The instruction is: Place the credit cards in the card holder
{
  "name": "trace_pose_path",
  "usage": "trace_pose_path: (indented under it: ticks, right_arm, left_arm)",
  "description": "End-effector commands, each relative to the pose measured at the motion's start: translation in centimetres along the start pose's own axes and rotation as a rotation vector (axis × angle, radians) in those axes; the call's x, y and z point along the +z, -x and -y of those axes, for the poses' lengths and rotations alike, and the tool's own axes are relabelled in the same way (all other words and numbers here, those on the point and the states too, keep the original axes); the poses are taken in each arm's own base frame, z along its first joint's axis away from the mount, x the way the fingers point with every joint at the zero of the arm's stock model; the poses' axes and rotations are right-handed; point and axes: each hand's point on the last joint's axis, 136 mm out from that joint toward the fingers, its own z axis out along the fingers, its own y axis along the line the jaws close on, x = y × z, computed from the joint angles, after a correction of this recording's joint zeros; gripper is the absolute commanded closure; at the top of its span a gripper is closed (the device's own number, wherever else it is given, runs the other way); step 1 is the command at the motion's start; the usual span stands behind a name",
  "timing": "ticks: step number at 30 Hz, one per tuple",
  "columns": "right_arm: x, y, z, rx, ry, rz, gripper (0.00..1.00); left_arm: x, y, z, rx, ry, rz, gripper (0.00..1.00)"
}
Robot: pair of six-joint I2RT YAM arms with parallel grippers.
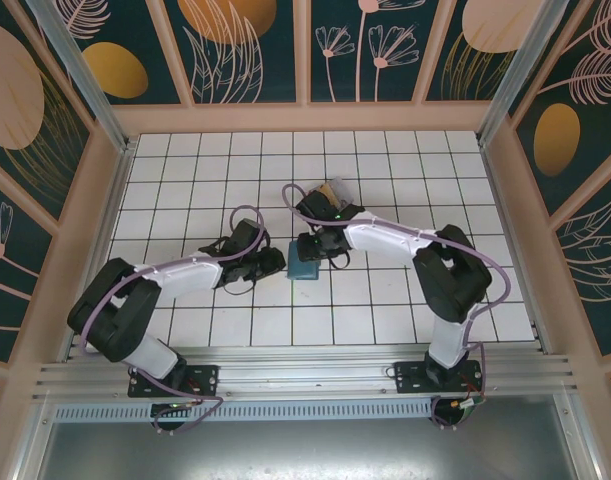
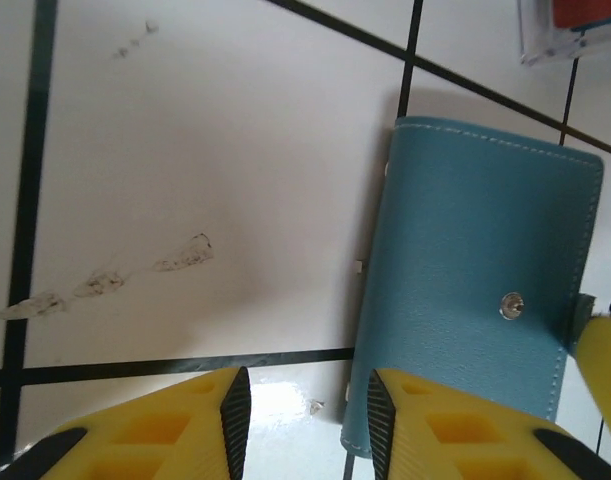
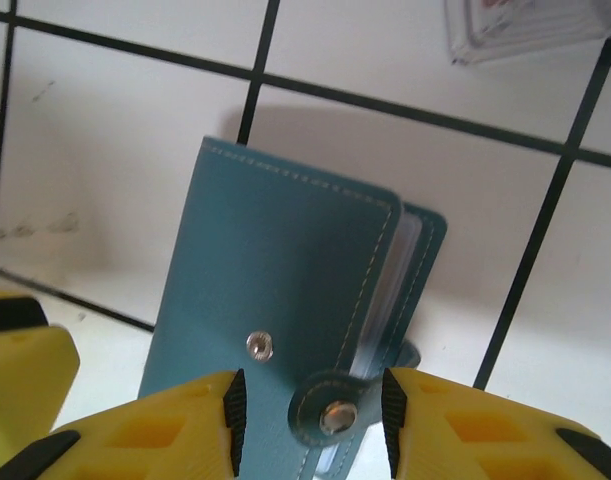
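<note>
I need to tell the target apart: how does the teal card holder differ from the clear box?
The card holder is opaque teal, stitched, with a snap; the clear box is see-through. The card holder shows pale pages at its edge; the clear box shows red inside. Both lie on the tiled table.
</note>
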Motion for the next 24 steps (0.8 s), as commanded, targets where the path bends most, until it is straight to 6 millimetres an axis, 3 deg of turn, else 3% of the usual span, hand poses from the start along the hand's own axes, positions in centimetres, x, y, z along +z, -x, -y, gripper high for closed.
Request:
trace_pose_path:
  ticks: [1,12,21,24]
  right_arm:
    - [-0.4,0.4,1.1,-0.017,-0.113,-0.003,0.58]
    - [0.2,-0.9,0.6,-0.056,-0.145,-0.049,0.63]
    - [0.8,-0.4,0.2,-0.086,-0.185,-0.049,0.64]
    - [0.4,0.0,0.2,-0.087,-0.197,-0.034,0.7]
  left_arm:
    - [0.0,1.0,2.1,0.036,-0.063,0.018,0.61]
    - [0.9,0.6,1.5,0.046,-0.048,-0.003,0.61]
    - [1.1,0.2,1.2,0.045,-0.047,-0.011,0.61]
    - [1.1,0.1,1.0,0.042,-0.046,-0.012,0.61]
